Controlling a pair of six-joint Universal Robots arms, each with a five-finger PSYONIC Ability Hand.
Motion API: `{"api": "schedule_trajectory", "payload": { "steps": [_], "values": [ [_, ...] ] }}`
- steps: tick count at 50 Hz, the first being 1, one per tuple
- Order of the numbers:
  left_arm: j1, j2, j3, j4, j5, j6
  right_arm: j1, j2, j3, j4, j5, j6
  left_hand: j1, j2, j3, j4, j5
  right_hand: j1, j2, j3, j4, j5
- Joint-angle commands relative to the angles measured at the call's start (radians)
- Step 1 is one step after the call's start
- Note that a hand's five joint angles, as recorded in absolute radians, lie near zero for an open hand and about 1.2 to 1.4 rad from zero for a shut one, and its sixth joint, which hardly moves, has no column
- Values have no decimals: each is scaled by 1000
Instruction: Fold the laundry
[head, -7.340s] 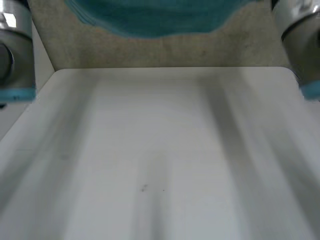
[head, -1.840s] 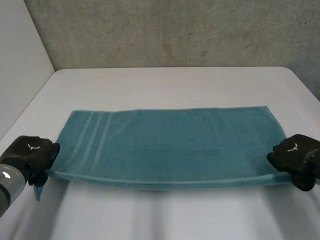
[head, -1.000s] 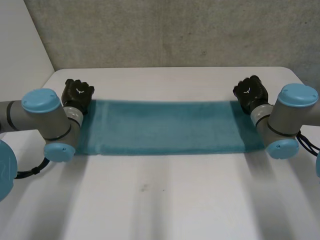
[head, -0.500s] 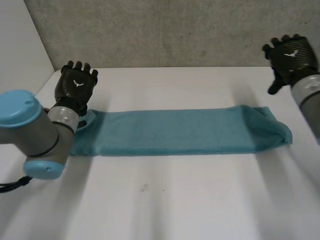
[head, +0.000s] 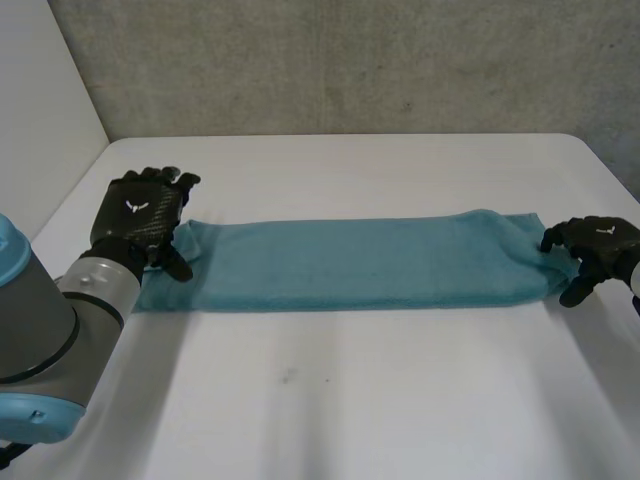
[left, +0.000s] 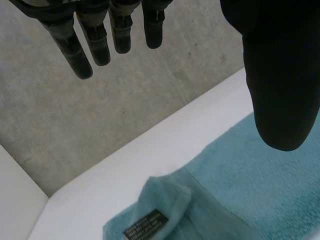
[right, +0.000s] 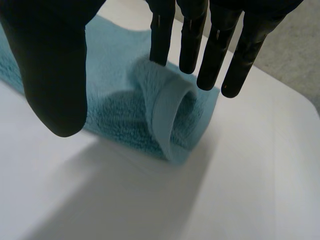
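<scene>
Left hand splayed, right hand splayed, long fluffy teal towel

Bright, even, diffuse light. White table around towel pale and evenly lit — brightest surface. Narrow soft shadow under towel's near edge, feathered. Concrete wall behind towel duller, mid-grey, matte. Right wrist view: rolled fold at towel's end dark inside — nap on top catches light. Left wrist view: same soft light on towel, wall.
</scene>
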Motion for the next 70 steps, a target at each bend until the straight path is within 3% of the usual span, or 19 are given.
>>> {"api": "schedule_trajectory", "payload": {
  "steps": [1, 8, 10, 11, 12, 21, 26, 31, 35, 40, 47, 48, 50, 51, 53, 54, 56, 61, 70],
  "values": [
    [0, -20, -21, 11, 1, 6, -16, 65, -4, -101, -7, -6, -26, -30, -42, -32, -47, 292, 225, 219, 217, 236],
    [2, -24, -28, 11, 1, 6, -21, 93, -17, -130, 0, -14, -26, -30, -42, -32, -47, 454, 387, 381, 379, 398],
    [2, -24, -28, 13, 1, 6, -24, 100, -25, -176, 6, -12, -26, -30, -42, -32, -47, 766, 699, 694, 691, 710],
    [2, -26, -30, 11, 1, 6, -24, 100, -25, -176, 6, -12, -26, -30, -42, -32, -47, 768, 701, 695, 693, 712],
    [2, -26, -30, 11, 1, 6, -25, 105, -28, -202, 12, -12, -26, -30, -42, -32, -47, 985, 918, 912, 910, 929],
    [0, -24, -39, 13, 1, 6, -62, 107, -68, -228, 180, -21, -26, -30, -42, -32, -47, 987, 920, 915, 912, 931],
    [2, -20, -41, 11, 1, 6, -148, 110, -135, -208, 287, -158, -26, -30, -42, -32, -47, 987, 920, 915, 912, 931],
    [3, -20, -41, 11, 0, 6, -197, 102, -203, -159, 321, -325, -26, -30, -42, -32, -47, 987, 920, 915, 912, 931],
    [8, -20, -41, 11, 0, 6, -185, 99, -252, -129, 342, -353, -26, -30, -42, -32, -47, 987, 920, 915, 912, 931],
    [12, -17, -41, 11, 0, 6, -105, 64, -307, -106, 355, -290, -26, -30, -42, -32, -47, 987, 920, 915, 912, 931],
    [15, -11, -39, 11, -2, 6, 219, -28, -395, -96, 353, -244, -26, -30, -42, -32, -47, 987, 920, 915, 912, 931],
    [15, -9, -39, 11, -2, 6, 220, -28, -395, -96, 353, -244, -26, -30, -42, -32, -47, 987, 920, 915, 912, 931],
    [17, -9, -39, 11, -2, 6, 370, -19, -436, -106, 353, -242, -26, -30, -42, -32, -47, 987, 920, 915, 912, 931],
    [18, -9, -39, 11, -2, 6, 371, -19, -436, -106, 353, -242, -26, -30, -42, -32, -47, 987, 920, 915, 912, 931],
    [19, -9, -39, 11, -2, 6, 493, 22, -494, -100, 368, -244, -26, -30, -42, -32, -47, 987, 920, 915, 912, 931],
    [19, -9, -38, 11, 1, 4, 493, 22, -495, -99, 368, -244, -26, -30, -42, -32, -47, 987, 920, 915, 912, 931],
    [15, -9, -35, 11, 7, 6, 582, 86, -540, -87, 425, -245, -26, -30, -42, -32, -47, 987, 920, 915, 912, 931],
    [3, -14, -16, 11, 7, 7, 618, 103, -542, -80, 502, -247, -26, -30, -42, -32, -47, 987, 920, 915, 912, 931],
    [-63, -148, 115, 5, 45, -4, 604, 71, -427, -78, 517, -245, -26, -30, -42, -32, -47, 987, 920, 915, 912, 931]
  ]
}}
